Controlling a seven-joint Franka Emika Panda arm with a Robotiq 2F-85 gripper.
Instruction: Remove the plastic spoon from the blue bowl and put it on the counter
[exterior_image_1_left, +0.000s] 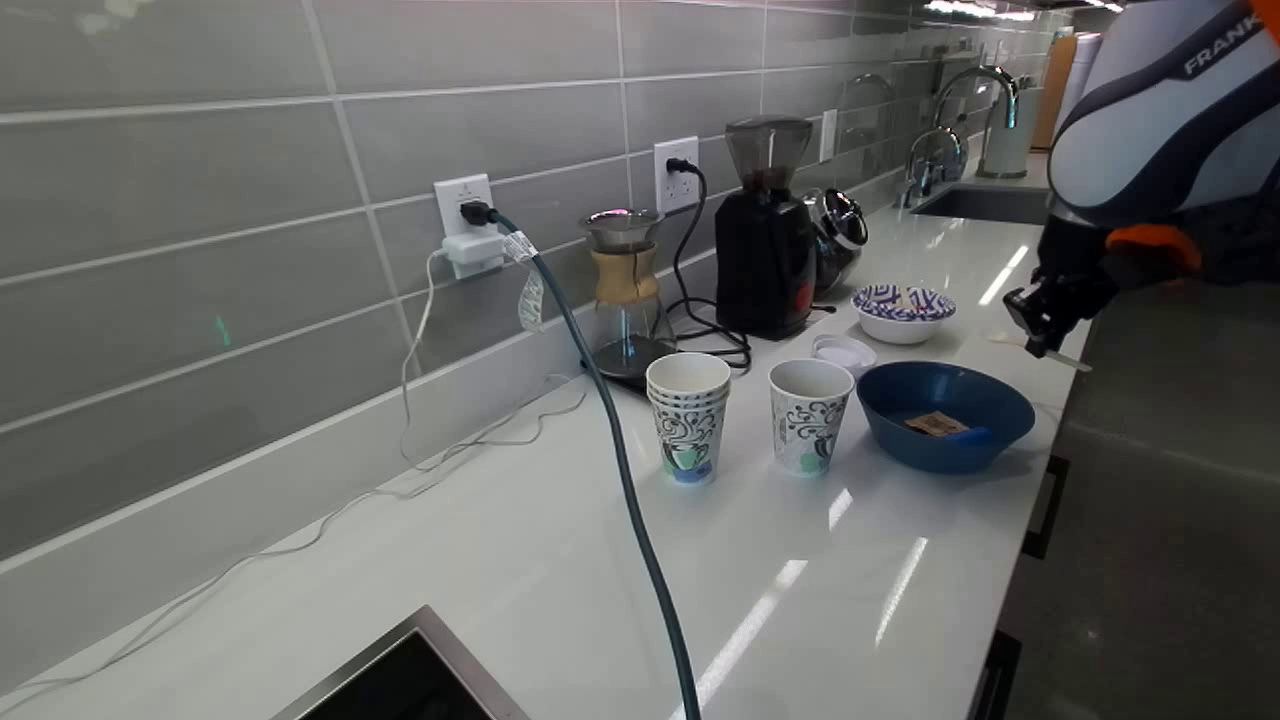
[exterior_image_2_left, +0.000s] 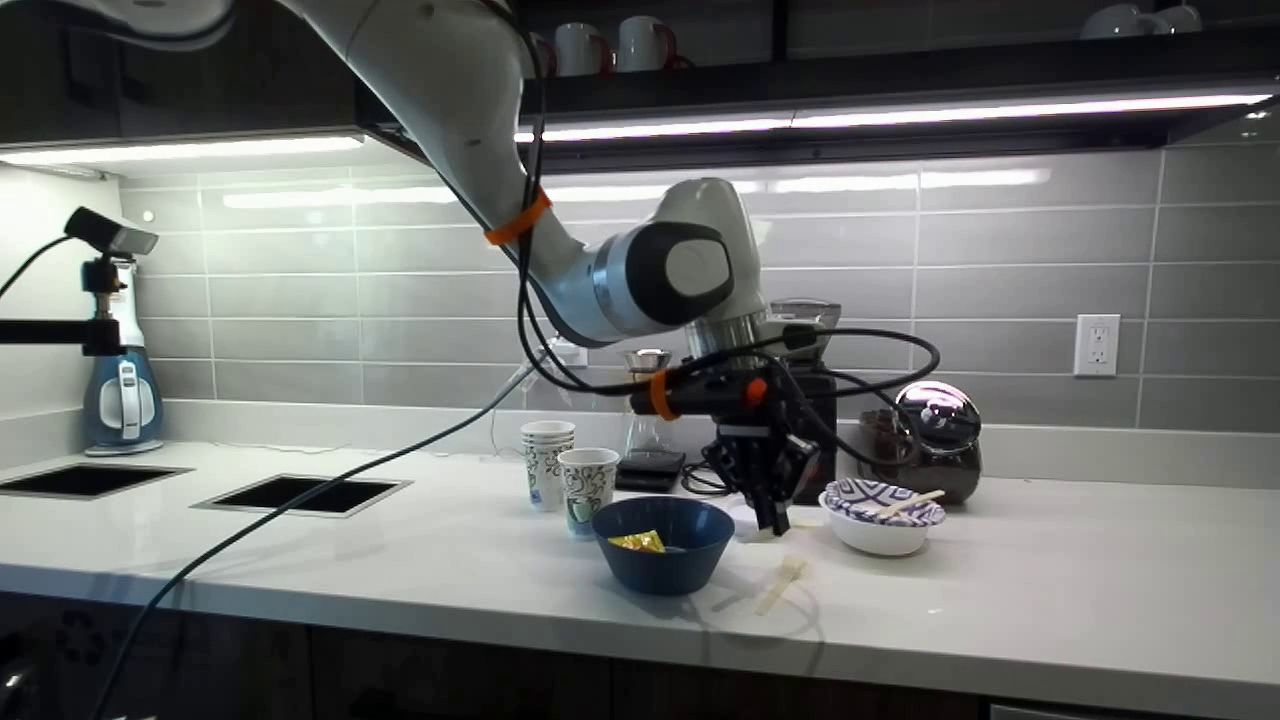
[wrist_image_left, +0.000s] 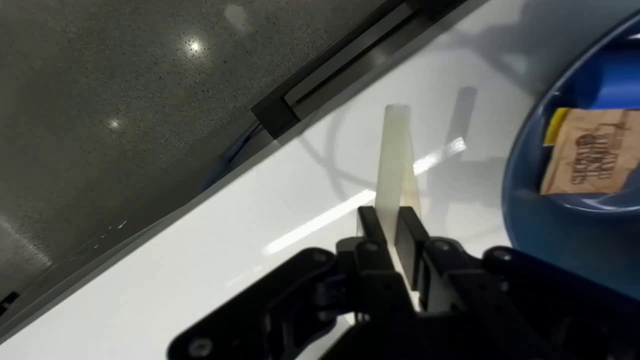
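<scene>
And the end effector (wrist_image_left: 391, 222) is clamped on the pale plastic spoon (wrist_image_left: 393, 155), its two fingers (wrist_image_left: 411, 227) only that thin strip apart! The spoon hangs above the table (wrist_image_left: 200, 260), flat end jutting out, just outside the blue bowl (wrist_image_left: 565, 235).

The thin, pale plastic spoon (wrist_image_left: 392, 160) is held aslant above the glossy white counter (exterior_image_2_left: 1080, 570), just beside the blue bowl (exterior_image_2_left: 662, 575); the bowl, wide and round, sits upright there.

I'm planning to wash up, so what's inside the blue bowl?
The blue bowl shows a brown packet, something yellow and something blue; whatever lies under the packet is covered.
</scene>
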